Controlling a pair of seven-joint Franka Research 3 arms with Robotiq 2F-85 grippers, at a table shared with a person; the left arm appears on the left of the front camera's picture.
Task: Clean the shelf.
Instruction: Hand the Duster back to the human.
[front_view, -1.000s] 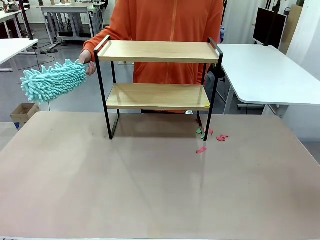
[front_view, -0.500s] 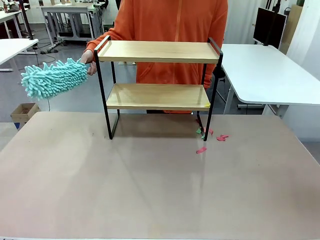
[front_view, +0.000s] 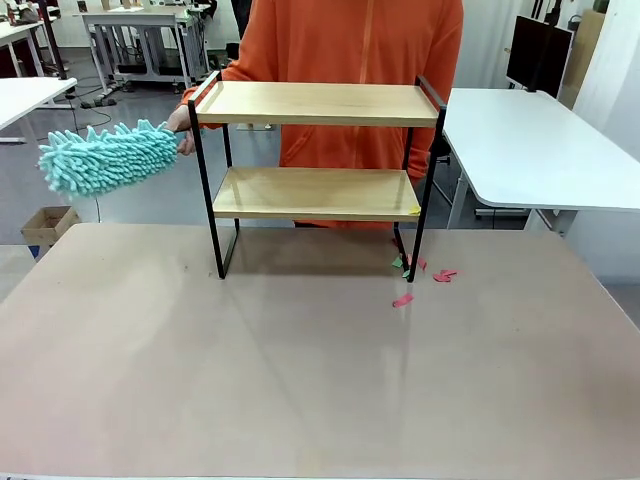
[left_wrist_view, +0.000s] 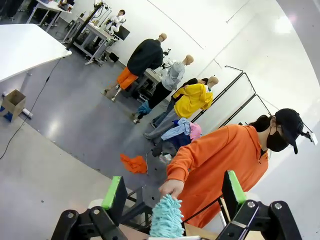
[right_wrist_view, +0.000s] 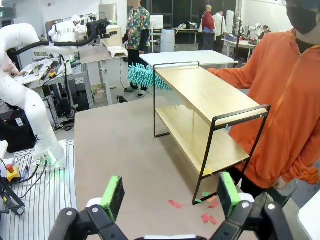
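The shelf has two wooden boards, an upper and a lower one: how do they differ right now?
The top board has raised black end rails, and the teal duster is held beside its end; the bottom board has no such rails and sits back between the legs. A small yellow scrap lies at the bottom board's corner; the top board looks bare. Both are light wood in the same black frame.

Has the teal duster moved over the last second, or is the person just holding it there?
Yes, slightly. Against the shelf, which has stayed put, the duster has lifted a little and levelled out; its tip drooped lower before. It remains beside the shelf's left end, held in the person's hand.
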